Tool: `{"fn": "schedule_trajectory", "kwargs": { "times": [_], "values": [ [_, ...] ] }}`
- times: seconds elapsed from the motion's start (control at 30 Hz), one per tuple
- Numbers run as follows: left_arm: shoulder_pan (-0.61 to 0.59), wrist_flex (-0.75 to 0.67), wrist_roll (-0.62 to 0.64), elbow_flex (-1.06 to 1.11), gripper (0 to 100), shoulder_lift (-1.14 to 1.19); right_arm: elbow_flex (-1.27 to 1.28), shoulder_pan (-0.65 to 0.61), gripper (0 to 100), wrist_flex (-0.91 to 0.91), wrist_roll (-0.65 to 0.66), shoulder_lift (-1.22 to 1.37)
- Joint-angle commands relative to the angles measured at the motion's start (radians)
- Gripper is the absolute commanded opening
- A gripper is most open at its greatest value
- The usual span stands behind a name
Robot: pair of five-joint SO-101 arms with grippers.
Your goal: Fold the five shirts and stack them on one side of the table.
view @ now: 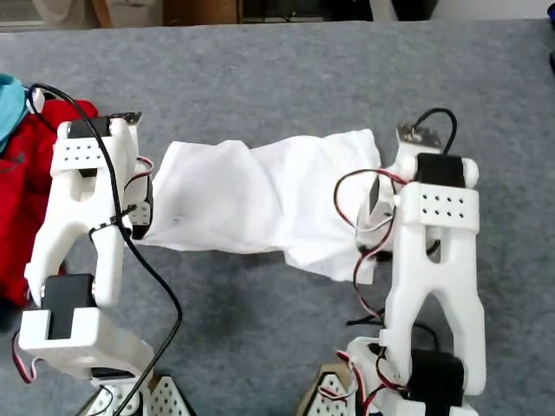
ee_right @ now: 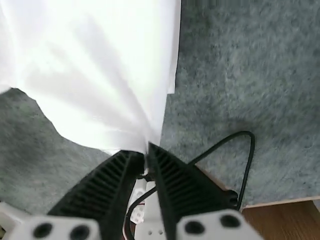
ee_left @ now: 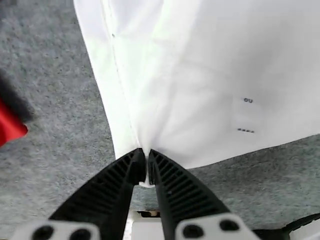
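A grey table [view: 260, 78] seen from above, with a white shirt [view: 260, 204] stretched across its middle between two white arms; the cloth runs from 9 o'clock to 3 o'clock and is rumpled, not yet folded.

The left gripper [ee_left: 146, 167] is at the shirt's 9 o'clock end; its black jaws are pressed together on the edge of the cloth, which bunches into pleats where they pinch it. The right gripper [ee_right: 146, 157] is at the 3 o'clock end, with its jaws likewise clamped on the hem there; from that pinch the fabric fans out over the table.

Holding both ends at once appears meant to pull the shirt taut, so it can be spread or laid over itself in one move; a shadow along its 6 o'clock edge suggests the cloth is raised a little off the table, though how far cannot be told.

A red shirt [view: 26, 199] lies crumpled at the table's 9 o'clock edge, just beyond the left arm; a teal cloth [view: 9, 95], probably another shirt, sits at 10 o'clock touching it. Both look unfolded and seem to be waiting their turn; no finished stack can be seen, so the task is judged to be at an early stage.
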Motion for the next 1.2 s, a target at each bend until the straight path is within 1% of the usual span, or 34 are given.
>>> {"fn": "schedule_trajectory", "kwargs": {
  "times": [0.0,0.1,0.13,0.2,0.27,0.37,0.43,0.5,0.6,0.7,0.87,1.07,1.17],
  "values": [
    [0.003,0.011,-0.017,-0.003,4,-0.004,0.012,0.012,16.1,0.0,0.011,-0.044],
    [-0.002,0.014,-0.017,-0.006,12,-0.012,0.008,0.01,21.7,0.005,0.011,-0.044],
    [-0.003,0.015,-0.015,-0.015,15,-0.013,0.005,0.01,22.1,0.005,0.011,-0.045],
    [-0.003,0.061,-0.015,-0.057,19,-0.013,-0.021,0.01,22.1,0.008,0.011,-0.056],
    [0.0,0.101,-0.014,-0.117,21,-0.013,-0.058,0.012,22.1,0.008,0.011,-0.088],
    [-0.006,0.1,-0.011,-0.249,21,-0.015,-0.148,0.012,22.1,-0.02,0.011,-0.131],
    [-0.003,0.094,-0.003,-0.361,21,-0.008,-0.214,0.016,22.1,-0.084,0.009,-0.134],
    [0.025,0.077,0.043,-0.462,21,0.016,-0.251,0.016,22.1,-0.166,0.003,-0.12],
    [0.081,-0.005,0.12,-0.563,21,0.102,-0.271,0.016,22.1,-0.288,-0.003,-0.065],
    [0.114,-0.095,0.178,-0.62,21,0.223,-0.277,0.016,22.0,-0.382,-0.049,0.01],
    [0.12,-0.157,0.183,-0.73,21,0.427,-0.277,0.016,22.0,-0.508,-0.11,0.125],
    [0.103,-0.153,0.181,-0.956,21,0.639,-0.277,0.001,22.0,-0.69,-0.183,0.228],
    [0.095,-0.149,0.181,-1.054,21,0.73,-0.277,-0.012,22.0,-0.736,-0.198,0.268]
  ]
}}
